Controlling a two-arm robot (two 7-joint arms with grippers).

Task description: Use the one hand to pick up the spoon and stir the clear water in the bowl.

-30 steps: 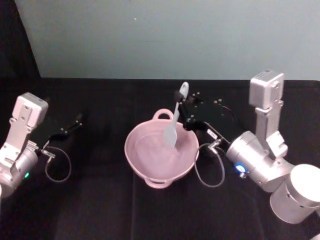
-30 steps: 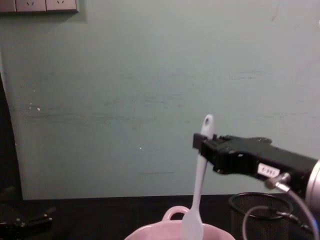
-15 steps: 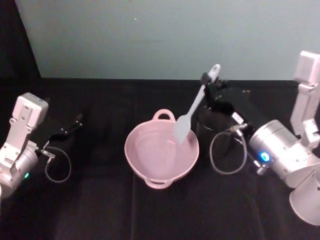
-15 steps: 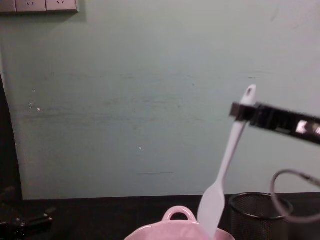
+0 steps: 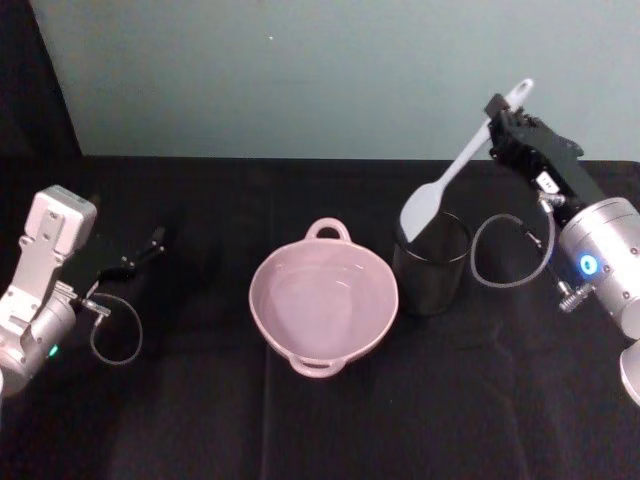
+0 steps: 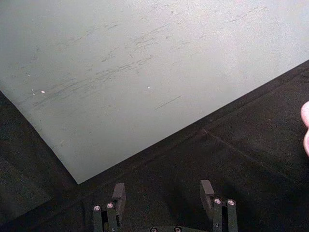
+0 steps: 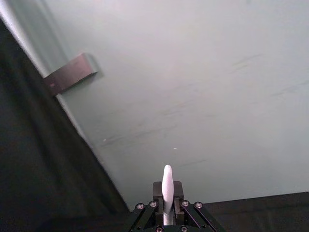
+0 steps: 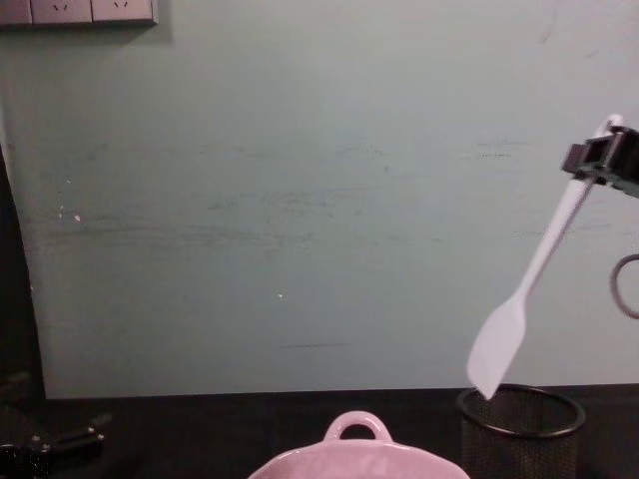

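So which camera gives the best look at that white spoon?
The head view: the whole spoon shows, held above the mesh cup by the right end effector. The chest view shows it side-on; the right wrist view, just its handle tip.

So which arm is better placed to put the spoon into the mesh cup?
The right: its pincer holds the spoon just above the mesh cup. The left pincer is open, far across the table.

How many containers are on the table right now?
2: the pink bowl at the table's centre, and the black wire-mesh cup just to its right, below the blade of the spoon held by the right gripper.
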